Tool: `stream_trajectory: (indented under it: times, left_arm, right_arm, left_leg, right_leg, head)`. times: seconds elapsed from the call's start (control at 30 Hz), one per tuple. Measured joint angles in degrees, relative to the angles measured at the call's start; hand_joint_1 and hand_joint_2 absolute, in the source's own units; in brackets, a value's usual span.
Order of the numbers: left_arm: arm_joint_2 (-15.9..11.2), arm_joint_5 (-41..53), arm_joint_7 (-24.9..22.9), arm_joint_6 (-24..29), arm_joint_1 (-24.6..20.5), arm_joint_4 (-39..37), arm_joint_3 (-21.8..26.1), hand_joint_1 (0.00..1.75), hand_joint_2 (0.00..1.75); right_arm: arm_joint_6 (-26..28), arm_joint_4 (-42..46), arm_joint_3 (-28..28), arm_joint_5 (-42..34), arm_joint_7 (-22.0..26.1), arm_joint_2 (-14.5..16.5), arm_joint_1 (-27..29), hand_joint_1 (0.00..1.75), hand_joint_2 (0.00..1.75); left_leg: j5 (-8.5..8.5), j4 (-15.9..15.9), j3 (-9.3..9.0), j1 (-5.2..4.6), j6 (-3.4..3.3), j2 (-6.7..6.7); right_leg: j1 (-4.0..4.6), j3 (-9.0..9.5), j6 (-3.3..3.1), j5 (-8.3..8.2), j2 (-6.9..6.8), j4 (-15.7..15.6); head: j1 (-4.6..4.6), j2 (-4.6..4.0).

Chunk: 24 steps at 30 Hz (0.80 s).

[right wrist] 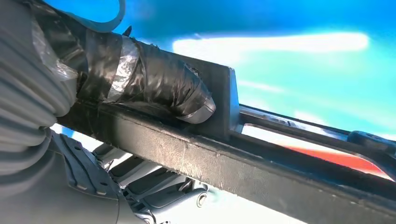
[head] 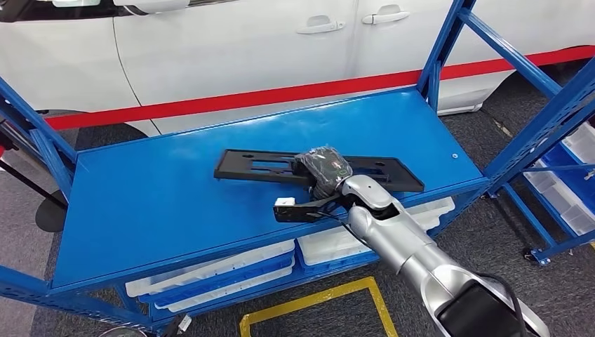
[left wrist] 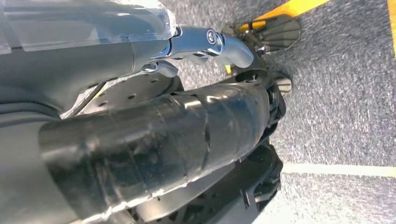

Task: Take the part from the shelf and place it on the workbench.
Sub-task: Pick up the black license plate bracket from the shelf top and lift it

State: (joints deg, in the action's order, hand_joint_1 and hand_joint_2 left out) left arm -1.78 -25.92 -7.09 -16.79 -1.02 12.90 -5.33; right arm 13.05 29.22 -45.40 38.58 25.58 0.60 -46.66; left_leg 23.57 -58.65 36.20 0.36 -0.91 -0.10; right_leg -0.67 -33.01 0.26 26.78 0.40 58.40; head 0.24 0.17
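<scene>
A long flat black part (head: 252,167) with cut-out slots lies across the middle of the blue shelf (head: 161,203). My right hand (head: 321,167) is on the part's middle, reaching in from the lower right. Up close, its tape-wrapped thumb (right wrist: 159,84) presses on top of the part's bar (right wrist: 280,172) while the fingers (right wrist: 154,191) curl underneath, so the hand grips it. Beside my body hangs my left hand (left wrist: 154,140) above grey carpet, holding nothing, with its fingers apart.
A white car (head: 245,49) with a red stripe stands close behind the shelf. White bins (head: 217,270) sit on the level below. Blue uprights (head: 442,56) frame the shelf, and another blue rack with bins (head: 568,182) stands at the right. Yellow floor tape (head: 316,302) lies in front.
</scene>
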Motion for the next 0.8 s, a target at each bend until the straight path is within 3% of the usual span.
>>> stream_trajectory:
  times: [0.03,0.13,0.27,0.33,0.4,0.47,0.5,0.53,0.57,0.67,0.73,0.8]
  left_arm:
    - [-0.1,0.5,0.8,0.0,0.2,0.0,-0.4,0.0,0.0]
    - [-0.4,0.8,1.6,-0.1,0.6,0.0,-1.0,0.0,0.0]
    - [-0.5,1.1,2.1,-0.4,1.0,0.0,-1.6,0.0,0.0]
    - [-0.5,1.3,2.2,-0.4,1.1,0.0,-1.9,0.0,0.0]
    - [-0.4,1.3,2.2,-0.5,1.0,0.0,-2.1,0.0,0.0]
    - [-0.4,1.3,2.2,-0.5,1.0,0.0,-2.2,0.0,0.0]
    - [-0.4,1.4,2.2,-0.5,1.0,0.0,-2.3,0.0,0.0]
    - [-0.4,1.4,2.2,-0.5,1.0,0.0,-2.3,0.0,0.0]
    - [-0.4,1.4,2.2,-0.5,1.0,0.0,-2.3,0.0,0.0]
    - [-0.3,1.4,2.2,-0.5,1.1,0.0,-2.3,0.0,0.0]
    - [-0.3,1.4,2.2,-0.5,1.1,0.0,-2.3,0.0,0.0]
    - [-0.3,1.4,2.2,-0.6,1.1,0.0,-2.3,0.0,0.0]
  right_arm:
    - [-1.7,4.4,0.8,-3.3,1.8,-0.7,0.3,1.69,1.75]
    - [-3.9,13.7,2.7,-6.2,0.7,-2.4,0.7,1.69,1.75]
    - [-3.8,19.8,4.3,-6.6,1.0,-4.3,1.0,1.69,1.75]
    - [-3.7,21.8,4.7,-6.7,1.5,-5.2,1.1,1.69,1.75]
    - [-3.7,23.1,5.1,-6.8,1.7,-6.1,1.2,1.69,1.75]
    - [-3.7,23.8,5.4,-6.8,1.8,-6.7,1.6,1.69,1.75]
    - [-3.7,24.1,5.4,-6.8,1.8,-6.9,1.8,1.69,1.75]
    - [-3.7,24.3,5.4,-6.8,1.8,-7.1,2.1,1.69,1.75]
    - [-3.7,24.5,5.4,-6.8,1.8,-7.3,2.3,1.69,1.75]
    - [-3.7,25.2,5.6,-6.8,1.8,-7.6,2.4,1.69,1.75]
    - [-3.7,25.6,5.6,-6.8,1.8,-7.7,2.5,1.69,1.75]
    - [-3.7,25.8,5.6,-6.8,1.8,-7.8,2.6,1.69,1.75]
  left_leg:
    - [0.02,-0.1,0.03,-0.03,-0.02,0.01]
    - [0.15,-0.2,0.08,-0.12,-0.22,-0.06]
    - [0.37,-0.4,0.14,-0.29,-0.77,-0.15]
    - [0.11,0.4,-0.35,-0.01,-1.36,0.02]
    - [-0.15,1.2,-0.91,0.28,-2.0,0.24]
    - [-0.08,1.2,-1.03,0.22,-2.28,0.3]
    - [0.0,1.2,-1.03,0.22,-2.3,0.28]
    - [0.09,1.1,-1.04,0.23,-2.26,0.22]
    - [0.22,0.9,-1.05,0.26,-2.13,0.13]
    - [0.87,0.1,-1.0,0.31,-1.34,-0.08]
    - [1.09,-0.1,-0.97,0.21,-0.64,-0.09]
    - [1.09,-0.1,-1.02,0.17,0.08,-0.1]
  right_leg:
    - [-0.1,-0.02,0.06,0.01,0.01,0.0]
    - [-0.21,0.03,0.27,0.12,-0.05,0.0]
    - [-0.36,0.17,0.83,0.13,-0.08,-0.2]
    - [-0.38,0.02,1.2,0.7,-0.1,0.5]
    - [-0.33,-1.88,1.38,3.33,-0.11,4.8]
    - [-0.33,-5.65,1.48,6.78,-0.1,12.1]
    - [-0.41,-7.24,1.55,7.49,-0.11,15.0]
    - [-0.51,-8.03,1.6,7.11,-0.13,16.1]
    - [-0.63,-7.68,1.61,5.54,-0.16,14.9]
    - [-0.67,-2.92,1.33,-0.06,-0.32,4.4]
    - [-0.34,-1.56,0.82,-0.61,-0.31,1.5]
    - [-0.2,-1.61,0.17,-0.56,-0.21,1.3]
  head:
    - [0.0,0.0]
    - [-0.01,0.0]
    - [-0.01,0.0]
    - [0.0,0.0]
    - [0.02,0.0]
    - [0.02,0.0]
    - [0.02,0.0]
    - [0.02,0.0]
    - [0.03,0.0]
    - [0.03,0.0]
    - [0.01,0.0]
    - [0.0,0.0]
